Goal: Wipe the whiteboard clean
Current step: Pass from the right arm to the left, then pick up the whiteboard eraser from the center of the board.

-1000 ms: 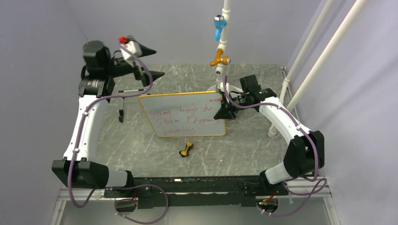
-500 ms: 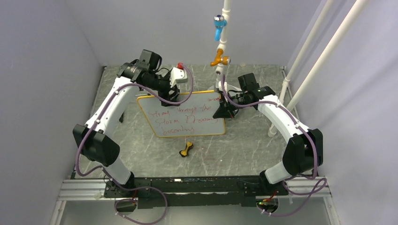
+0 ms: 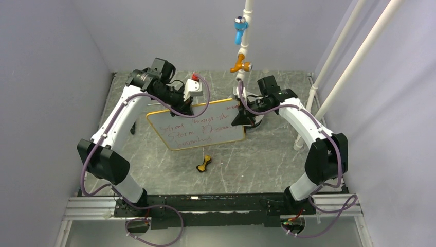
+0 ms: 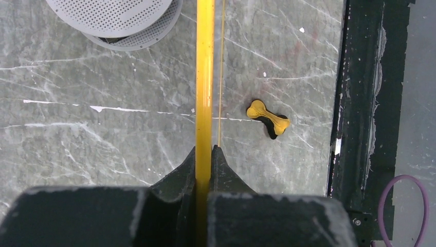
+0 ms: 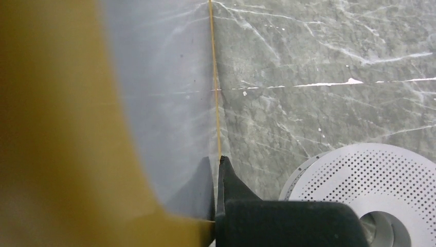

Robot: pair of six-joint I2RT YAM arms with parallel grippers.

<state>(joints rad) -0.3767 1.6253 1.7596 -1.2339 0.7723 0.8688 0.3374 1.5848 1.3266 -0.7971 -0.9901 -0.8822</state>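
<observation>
The whiteboard (image 3: 201, 129) is white with an orange-tan frame and carries red handwritten lines. It hangs tilted over the marble table, held by both arms. My left gripper (image 3: 187, 109) is shut on its far top edge. In the left wrist view the yellow frame edge (image 4: 204, 77) runs straight up from between the left gripper's (image 4: 204, 153) jaws. My right gripper (image 3: 239, 121) is shut on the board's right edge. In the right wrist view the right gripper (image 5: 217, 163) pinches the thin rim, with the board's grey-white face (image 5: 164, 103) to its left.
A yellow bone-shaped piece (image 3: 204, 164) (image 4: 268, 117) lies on the table in front of the board. A perforated grey disc (image 4: 113, 15) (image 5: 370, 190) sits under a white pipe with blue and orange valves (image 3: 240, 46). White poles (image 3: 334, 67) stand at the right.
The left arm swung in from the far left to the board's top edge and shut on it. The board has tipped and shifted slightly left, and the right gripper kept its hold.
</observation>
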